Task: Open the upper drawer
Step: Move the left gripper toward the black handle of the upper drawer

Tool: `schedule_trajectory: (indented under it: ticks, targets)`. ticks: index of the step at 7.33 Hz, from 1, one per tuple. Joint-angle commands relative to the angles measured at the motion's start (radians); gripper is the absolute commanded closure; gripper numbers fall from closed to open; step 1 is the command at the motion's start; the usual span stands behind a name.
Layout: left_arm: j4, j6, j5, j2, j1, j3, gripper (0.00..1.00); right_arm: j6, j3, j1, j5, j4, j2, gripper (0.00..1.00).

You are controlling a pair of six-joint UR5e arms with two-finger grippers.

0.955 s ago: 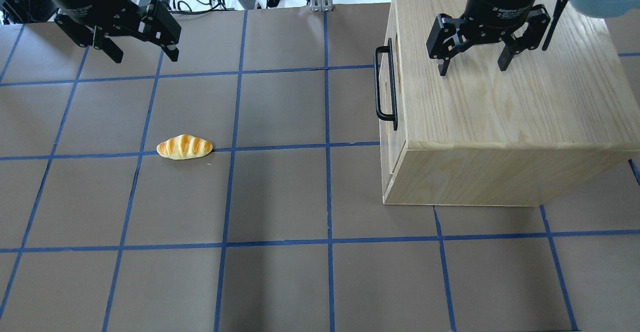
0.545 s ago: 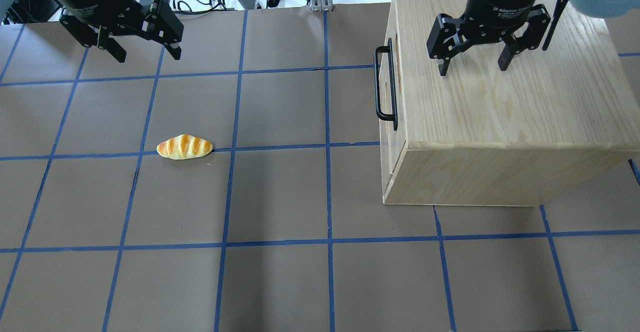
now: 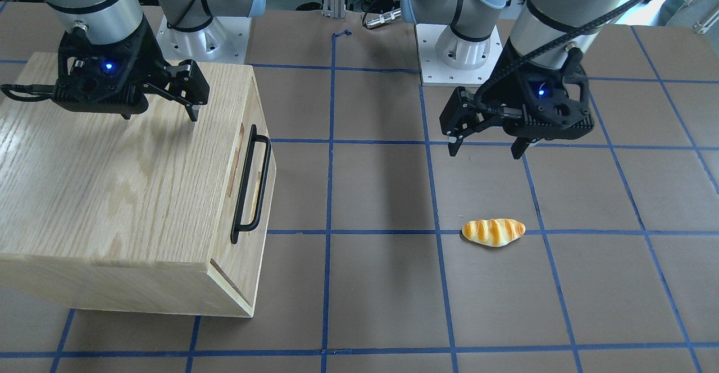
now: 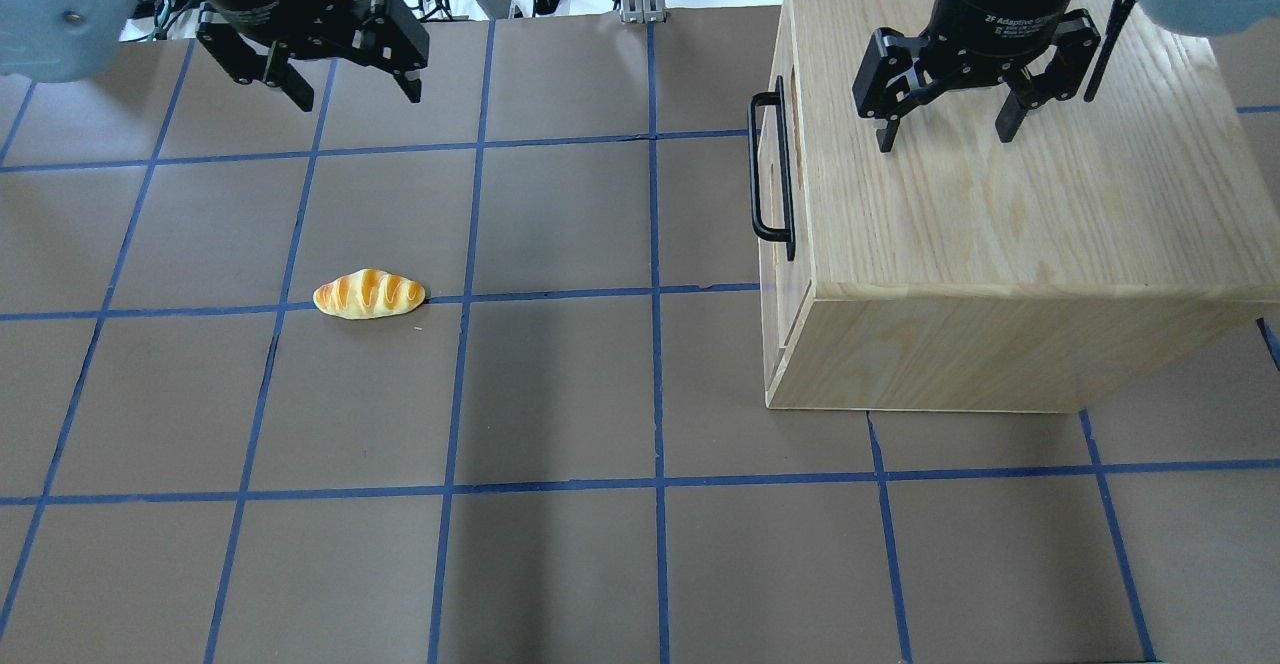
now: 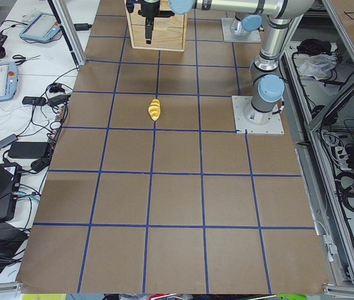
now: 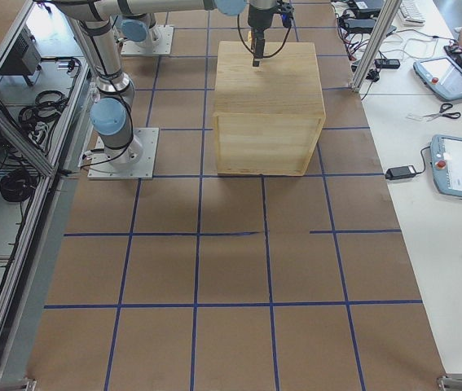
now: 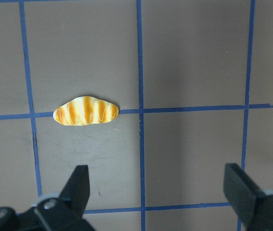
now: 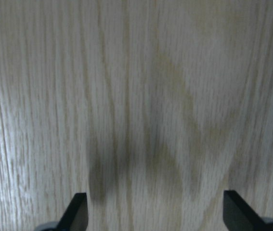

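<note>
The upper drawer (image 4: pixel 772 166) is shut in the pale oak cabinet (image 4: pixel 1000 224). Its front faces the table's middle and bears a long black bar handle (image 4: pixel 756 164), which also shows in the front-facing view (image 3: pixel 242 185). My right gripper (image 4: pixel 945 139) hangs open and empty just above the cabinet's top, behind the handle; its wrist view (image 8: pixel 153 211) shows only wood grain. My left gripper (image 4: pixel 356 99) is open and empty over the far left of the table, well apart from the handle.
A toy bread roll (image 4: pixel 369 294) lies on the brown mat left of centre, seen above my left gripper's fingers in its wrist view (image 7: pixel 85 111). Blue tape lines grid the mat. Cables lie beyond the table's far edge.
My left gripper has moved to the right, toward the table's middle, and slightly farther back. My right gripper and the cabinet have not moved.
</note>
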Motion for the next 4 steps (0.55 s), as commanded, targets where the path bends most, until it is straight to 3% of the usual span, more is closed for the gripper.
schedule_trajectory:
  ticks: [1, 4]
  targets:
    - [0.167, -0.146, -0.142, -0.072, -0.06, 0.0, 0.0, 0.0, -0.001, 0.0, 0.0, 0.0, 0.0, 0.0]
    - [0.337, -0.332, -0.23, -0.195, -0.172, 0.011, 0.0, -0.002, -0.001, 0.0, 0.0, 0.0, 0.0, 0.0]
